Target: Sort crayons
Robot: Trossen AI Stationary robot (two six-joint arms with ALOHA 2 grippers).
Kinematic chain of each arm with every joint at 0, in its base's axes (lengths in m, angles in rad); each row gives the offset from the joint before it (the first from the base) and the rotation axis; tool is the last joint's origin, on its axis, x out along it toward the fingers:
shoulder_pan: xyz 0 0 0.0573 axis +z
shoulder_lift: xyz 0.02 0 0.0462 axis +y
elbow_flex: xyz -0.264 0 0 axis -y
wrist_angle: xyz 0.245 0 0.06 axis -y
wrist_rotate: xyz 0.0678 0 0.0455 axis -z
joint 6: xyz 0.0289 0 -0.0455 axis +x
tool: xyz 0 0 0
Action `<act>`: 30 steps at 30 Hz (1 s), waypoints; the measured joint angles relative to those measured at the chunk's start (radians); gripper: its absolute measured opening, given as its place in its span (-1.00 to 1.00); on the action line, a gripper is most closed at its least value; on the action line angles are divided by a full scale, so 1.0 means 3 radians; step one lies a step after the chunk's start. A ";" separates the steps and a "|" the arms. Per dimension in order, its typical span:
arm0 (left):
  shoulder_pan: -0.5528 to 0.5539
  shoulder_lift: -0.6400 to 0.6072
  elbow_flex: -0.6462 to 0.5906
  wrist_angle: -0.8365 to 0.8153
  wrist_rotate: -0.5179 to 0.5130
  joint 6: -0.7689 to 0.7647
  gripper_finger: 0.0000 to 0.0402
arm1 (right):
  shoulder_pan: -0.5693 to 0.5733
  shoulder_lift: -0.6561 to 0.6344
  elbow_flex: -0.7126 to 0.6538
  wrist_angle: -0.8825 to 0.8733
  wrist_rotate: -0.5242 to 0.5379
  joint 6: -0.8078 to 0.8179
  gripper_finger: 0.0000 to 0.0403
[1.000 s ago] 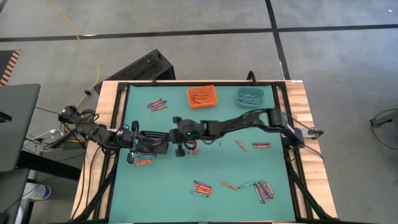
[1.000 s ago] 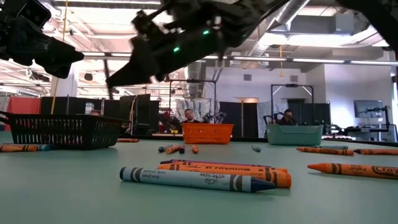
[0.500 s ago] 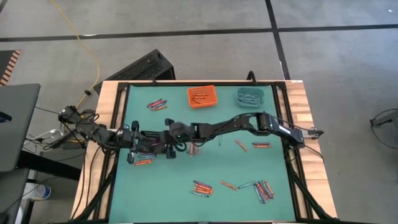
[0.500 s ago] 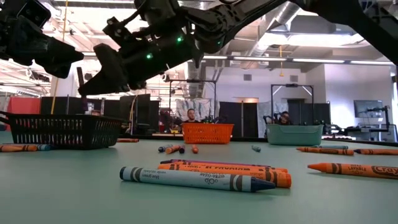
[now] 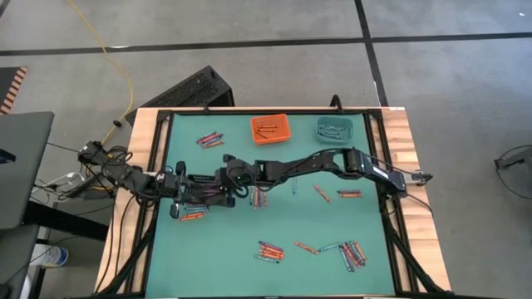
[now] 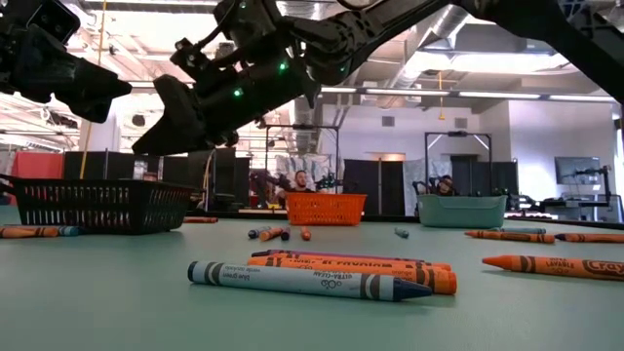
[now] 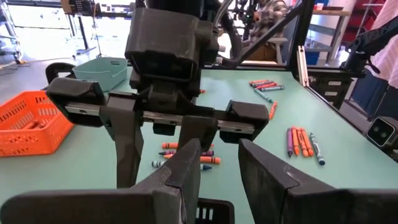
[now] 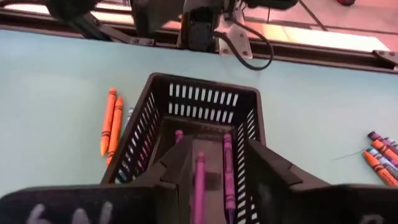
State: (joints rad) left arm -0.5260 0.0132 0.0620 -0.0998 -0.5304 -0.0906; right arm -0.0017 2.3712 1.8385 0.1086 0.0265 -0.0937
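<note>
A black mesh bin (image 5: 202, 189) stands at the table's left. Purple crayons (image 8: 226, 163) lie on its floor. My right gripper (image 8: 221, 168) hangs open right above the bin (image 8: 200, 121), fingers pointing down into it. One more purple crayon (image 8: 199, 183) shows in the gap between them; whether it touches a finger I cannot tell. My left gripper (image 5: 183, 189) sits at the bin's left end, part open above the bin. Other crayons lie in loose groups on the mat: at the near middle (image 5: 270, 251), the near right (image 5: 350, 253) and the far left (image 5: 209, 139). My left gripper holds nothing between its two fingers, coming level from the table's left. The fingers themselves do not touch the bin. The bin stands flat on the mat.
An orange bin (image 5: 269, 129) and a teal bin (image 5: 333, 129) stand at the far edge, both with crayons in them. Orange crayons (image 5: 193, 214) lie just near of the black bin. Single crayons (image 5: 347, 193) lie right of centre. People sit in the room beyond the table.
My right gripper has gone toward the table's left edge and now hangs over the black bin. In the low view, a thin stick stuck out of its fingertips a second ago; none shows there now.
</note>
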 joint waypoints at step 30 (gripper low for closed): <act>0.0000 0.0000 -0.0003 0.0034 -0.0436 -0.0291 -0.51 | 0.0902 -0.3400 -0.2550 -0.1886 0.1228 0.0850 -0.47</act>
State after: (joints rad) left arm -0.5259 0.0131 0.0612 -0.0895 -0.6614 -0.1780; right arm 0.2688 1.3512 1.0735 -0.4571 0.3948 0.1613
